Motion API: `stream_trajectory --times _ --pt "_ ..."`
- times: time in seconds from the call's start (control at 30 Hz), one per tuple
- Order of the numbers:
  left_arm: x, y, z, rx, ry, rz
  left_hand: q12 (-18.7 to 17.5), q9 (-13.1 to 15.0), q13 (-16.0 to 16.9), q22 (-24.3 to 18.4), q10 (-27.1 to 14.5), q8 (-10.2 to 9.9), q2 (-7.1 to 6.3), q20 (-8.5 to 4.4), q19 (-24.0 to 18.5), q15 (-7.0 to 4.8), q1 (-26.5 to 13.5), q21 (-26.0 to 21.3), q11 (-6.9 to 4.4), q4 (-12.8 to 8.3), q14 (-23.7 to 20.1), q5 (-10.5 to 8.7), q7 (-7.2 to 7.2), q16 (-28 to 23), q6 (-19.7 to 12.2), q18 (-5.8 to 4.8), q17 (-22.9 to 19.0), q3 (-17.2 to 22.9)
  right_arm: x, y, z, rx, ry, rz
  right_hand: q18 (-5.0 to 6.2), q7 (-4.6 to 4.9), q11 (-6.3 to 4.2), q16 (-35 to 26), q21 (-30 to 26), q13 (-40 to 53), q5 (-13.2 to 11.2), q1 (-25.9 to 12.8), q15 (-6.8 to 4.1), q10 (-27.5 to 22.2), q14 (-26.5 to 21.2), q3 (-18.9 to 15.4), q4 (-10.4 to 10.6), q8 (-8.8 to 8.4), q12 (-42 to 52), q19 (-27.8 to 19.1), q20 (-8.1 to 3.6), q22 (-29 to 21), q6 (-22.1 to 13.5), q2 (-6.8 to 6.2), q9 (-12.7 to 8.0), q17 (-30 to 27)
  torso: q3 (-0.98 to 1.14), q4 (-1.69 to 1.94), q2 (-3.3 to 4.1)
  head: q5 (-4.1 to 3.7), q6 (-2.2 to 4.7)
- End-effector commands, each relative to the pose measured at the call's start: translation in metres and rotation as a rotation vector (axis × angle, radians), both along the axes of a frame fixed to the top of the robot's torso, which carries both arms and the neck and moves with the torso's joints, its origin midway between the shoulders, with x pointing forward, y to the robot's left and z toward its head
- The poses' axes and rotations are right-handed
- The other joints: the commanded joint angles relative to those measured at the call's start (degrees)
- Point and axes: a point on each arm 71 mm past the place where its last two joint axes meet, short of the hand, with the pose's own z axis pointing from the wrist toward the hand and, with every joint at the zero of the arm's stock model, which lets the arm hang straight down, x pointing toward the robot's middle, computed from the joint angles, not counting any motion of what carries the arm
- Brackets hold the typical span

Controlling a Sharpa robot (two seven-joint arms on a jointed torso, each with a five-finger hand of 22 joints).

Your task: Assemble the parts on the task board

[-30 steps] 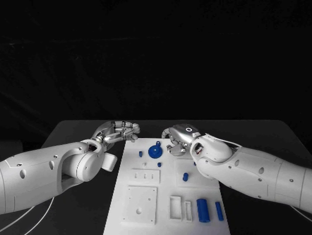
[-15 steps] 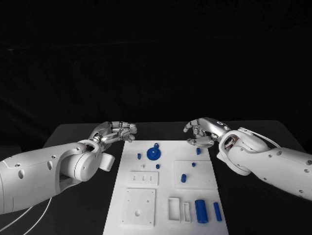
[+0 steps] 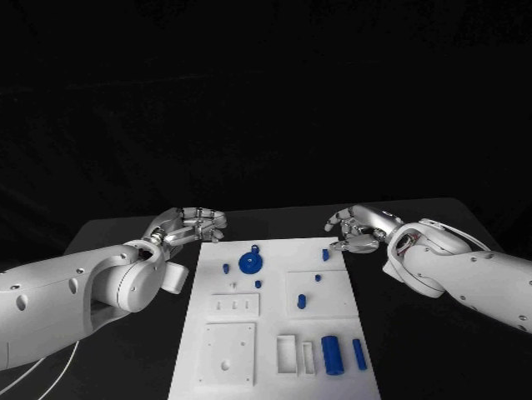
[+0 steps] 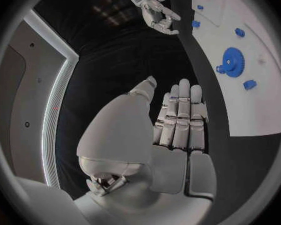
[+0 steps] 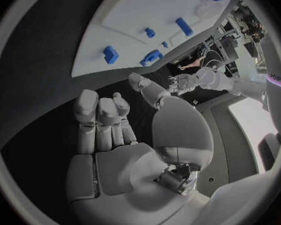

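Only the left hand is parked off the task board rn, prob so the head cam gets a clean look at the layout before the next pick; that's a guess tho. Left hand sits over the black table just off the board's far left corner, holding nothing; left wrist view has its fingers lying straight and side by side, thumb apart, so released. Right hand is moving near the far right corner, fingers loosely curled but spread, also carrying nothing afaict.

Parts are all on the board: blue gear up at the far end w/ small blue pegs around it; the fat blue cylinder and a thinner blue pin lie side by side at the near right, next to white slots; looks like they're staged there waiting for their sockets.

Surface is matte black, no clutter seen; room behind is pitch dark in the head view; the left wrist view catches a lit strip along a wall panel.
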Motion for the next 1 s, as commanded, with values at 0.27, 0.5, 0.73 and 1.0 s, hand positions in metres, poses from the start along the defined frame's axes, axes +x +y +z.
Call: stream_trajectory --times 0.27,0.5,0.73,1.0 --pt "-0.001 -0.004 -0.002 -0.01 -0.006 -0.027 -0.1 -0.1 -0.1 0.0 -0.1 0.0 0.06 -0.11 -0.4 0.22 0.8 -0.3 -0.03 0.4 0.4 -0.27 -0.03 -0.3 0.4 0.68 0.2 -0.1 0.009 -0.002 -0.025 -0.008 0.041 0.015 6.77 1.47 0.41 -0.3 -0.4 0.0 0.0 0.5 0.47 -0.5 -0.1 -2.0 -0.2 -0.35 0.1 -0.7 0.1 0.9 0.0 0.21 -0.3 0.2 0.04 0.18 0.11 -0.66 -0.35" --pt "-0.002 -0.004 -0.003 -0.011 -0.003 -0.029 -0.2 -0.2 -0.1 0.0 -0.2 0.0 0.06 -0.11 -0.4 0.23 0.8 -0.3 -0.04 0.5 0.3 -0.27 -0.05 -0.4 0.4 0.68 0.2 -0.2 0.013 -0.005 -0.035 -0.02 0.053 -0.001 6.77 1.54 0.5 -0.3 -0.4 0.0 0.1 0.9 0.56 -0.6 -0.2 -2.6 -0.3 -0.53 0.1 -0.8 0.08 0.9 -0.3 0.38 -0.3 0.2 -0.12 0.17 0.09 -0.63 -0.71" --pt "-0.002 -0.003 -0.003 -0.01 -0.002 -0.028 -0.2 -0.2 -0.2 0.0 -0.3 0.0 0.06 -0.1 -0.4 0.23 0.9 -0.3 -0.03 0.5 0.3 -0.26 -0.05 -0.4 0.3 0.68 0.2 -0.2 0.012 -0.006 -0.039 -0.044 0.057 0.01 6.77 1.55 0.51 -0.4 -0.4 0.0 0.5 1.2 0.58 -0.8 -0.2 -3.1 -0.4 -0.49 0.1 -0.9 0.09 0.9 -0.2 0.51 -0.3 0.3 -0.13 0.1 0.16 -0.82 -0.92" --pt "-0.002 -0.003 -0.003 -0.009 -0.002 -0.029 -0.2 -0.2 -0.2 0.0 -0.3 0.0 0.05 -0.1 -0.5 0.23 0.9 -0.3 -0.03 0.5 0.4 -0.26 -0.05 -0.5 0.3 0.68 0.3 -0.2 0.01 -0.002 -0.047 -0.057 0.07 0.023 6.77 1.51 0.48 -0.4 -0.4 0.0 1.0 1.5 0.55 -0.9 -0.2 -3.5 -0.4 -0.41 0.1 -1.0 0.11 0.9 0.1 0.57 -0.3 0.3 -0.17 0.03 0.04 -0.59 -1.43"
